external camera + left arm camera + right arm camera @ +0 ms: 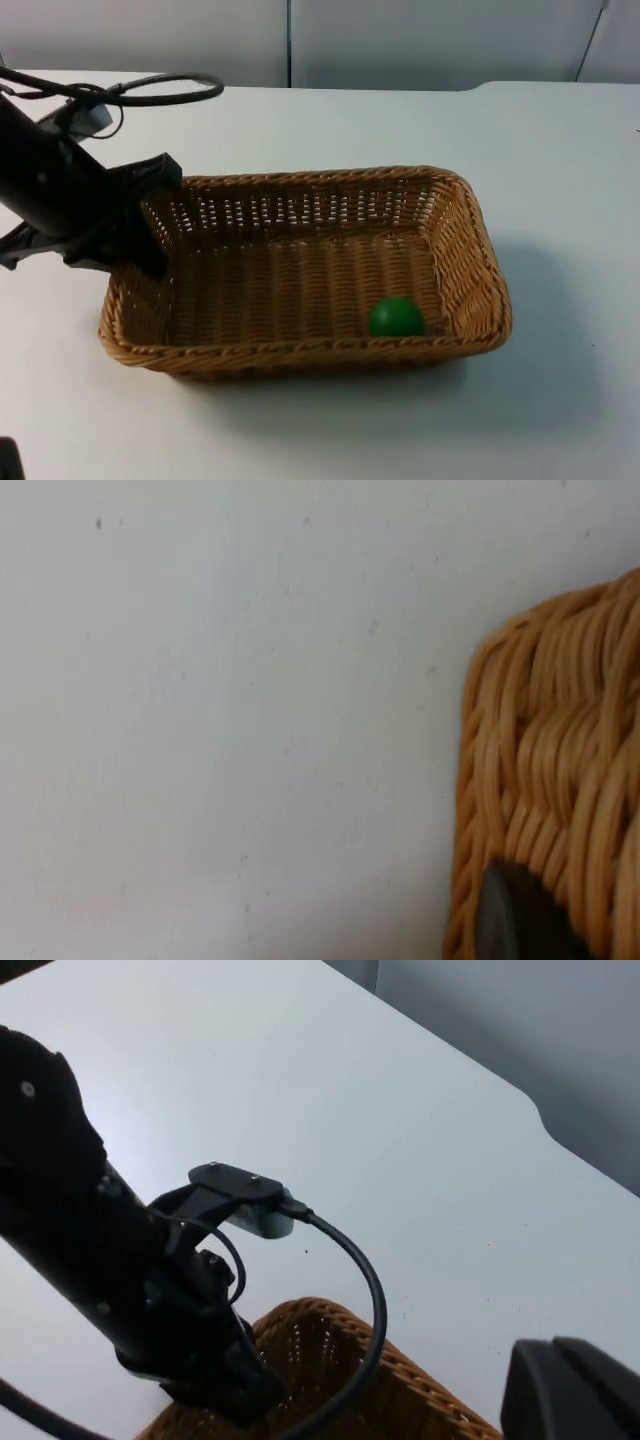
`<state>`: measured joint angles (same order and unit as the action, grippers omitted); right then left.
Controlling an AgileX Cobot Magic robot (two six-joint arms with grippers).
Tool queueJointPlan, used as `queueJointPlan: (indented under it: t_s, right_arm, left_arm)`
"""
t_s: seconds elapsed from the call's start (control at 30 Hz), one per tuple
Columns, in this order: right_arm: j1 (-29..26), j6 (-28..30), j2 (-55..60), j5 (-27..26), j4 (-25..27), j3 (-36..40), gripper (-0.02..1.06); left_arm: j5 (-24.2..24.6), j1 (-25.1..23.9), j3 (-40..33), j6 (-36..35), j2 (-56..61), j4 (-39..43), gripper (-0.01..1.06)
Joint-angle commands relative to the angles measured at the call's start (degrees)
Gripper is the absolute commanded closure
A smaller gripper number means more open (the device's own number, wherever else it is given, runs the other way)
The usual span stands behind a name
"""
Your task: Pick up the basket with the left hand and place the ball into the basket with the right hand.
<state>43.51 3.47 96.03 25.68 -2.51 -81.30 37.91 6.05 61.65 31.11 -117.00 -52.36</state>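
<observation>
White table top (560, 150) ending at grey partition wall (420, 40); wicker basket (300, 350) clamped at its left rim by left gripper (150, 235); green ball (396, 317) inside, at the far end from that gripper; right gripper (570, 1390) above, fingers shut, empty.

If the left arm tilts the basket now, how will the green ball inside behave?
The green ball is round and lies loose on the basket floor near the front wall, so it would probably roll toward whichever side dips. The high woven walls should likely keep it in. The left gripper is at the basket's left rim.
</observation>
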Motion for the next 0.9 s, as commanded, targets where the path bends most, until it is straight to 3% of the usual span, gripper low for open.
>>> queueJointPlan:
  t_s: [0.0,0.07,0.1,0.17,0.23,0.43,0.67,0.77,0.87]
  right_arm:
    - [-0.2,-0.1,-0.5,-0.2,-0.2,-0.3,1.05]
    - [-0.2,-0.1,-0.5,-0.2,-0.2,-0.3,1.05]
    - [-0.2,-0.1,-0.5,-0.2,-0.2,-0.3,1.05]
    - [-0.2,-0.1,-0.5,-0.2,-0.2,-0.3,1.05]
    - [-0.2,-0.1,-0.5,-0.2,-0.2,-0.3,1.05]
    - [-0.2,-0.1,-0.5,-0.3,-0.2,-0.3,1.05]
    - [-0.2,-0.1,-0.5,-0.7,-0.2,-0.3,1.05]
    - [-0.2,-0.1,-0.5,-0.7,-0.2,-0.3,1.05]
    - [-0.2,-0.1,-0.9,-1.3,-0.2,-0.3,1.05]
  left_arm:
    - [1.3,0.4,1.6,0.4,0.3,-2.8,0.85]
    - [1.8,0.4,2.7,0.4,0.3,-2.8,0.62]
    - [1.8,0.4,2.7,0.4,0.3,-2.8,0.62]
    - [2.1,0.4,3.7,0.4,0.3,-2.8,0.42]
    - [2.3,0.4,3.8,0.0,0.4,-2.8,0.33]
    - [4.3,-0.2,4.6,-0.4,0.4,-1.0,0.33]
    - [15.2,-5.2,11.0,-5.3,1.8,4.9,0.37]
    - [16.2,-6.5,12.4,-6.7,3.8,7.5,0.46]
    - [15.6,-7.6,13.7,-6.6,9.5,11.3,0.77]
